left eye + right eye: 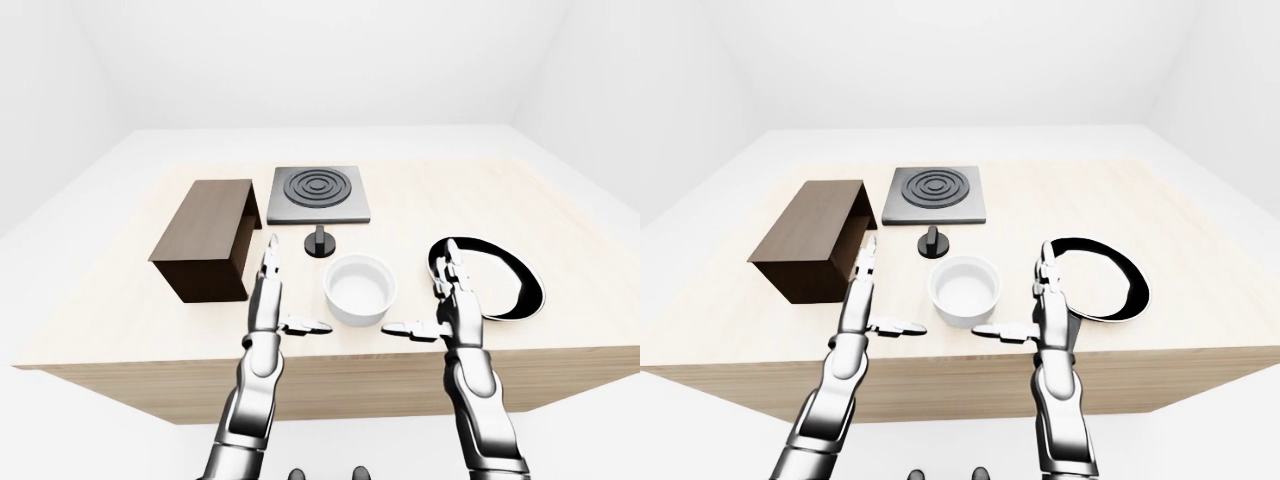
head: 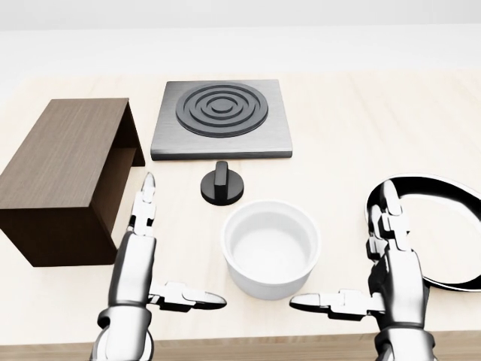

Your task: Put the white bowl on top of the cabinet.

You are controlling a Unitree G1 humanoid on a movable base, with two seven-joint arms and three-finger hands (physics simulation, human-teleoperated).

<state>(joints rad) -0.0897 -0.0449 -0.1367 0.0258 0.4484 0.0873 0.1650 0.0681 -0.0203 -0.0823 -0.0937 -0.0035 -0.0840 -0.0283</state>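
Bearing everything: desk (image 2: 353, 113). Lying left of bowl (image 2: 270, 248): cabinet (image 2: 64, 177). Sitting above bowl: hob (image 2: 220, 119), knob (image 2: 222, 184). Lying right: plate (image 1: 520, 285). Flanking bowl, spread open, gripping nothing: left hand (image 2: 139, 274), right hand (image 2: 391, 274).

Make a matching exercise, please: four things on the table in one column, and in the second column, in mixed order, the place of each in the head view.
Things:
1. white bowl
2. cabinet
3. burner plate
4. black knob

Places:
A. far left, dark brown
B. between the two open hands
C. top centre, with dark rings
D. just above the bowl, below the burner plate

Pairs: 1-B, 2-A, 3-C, 4-D
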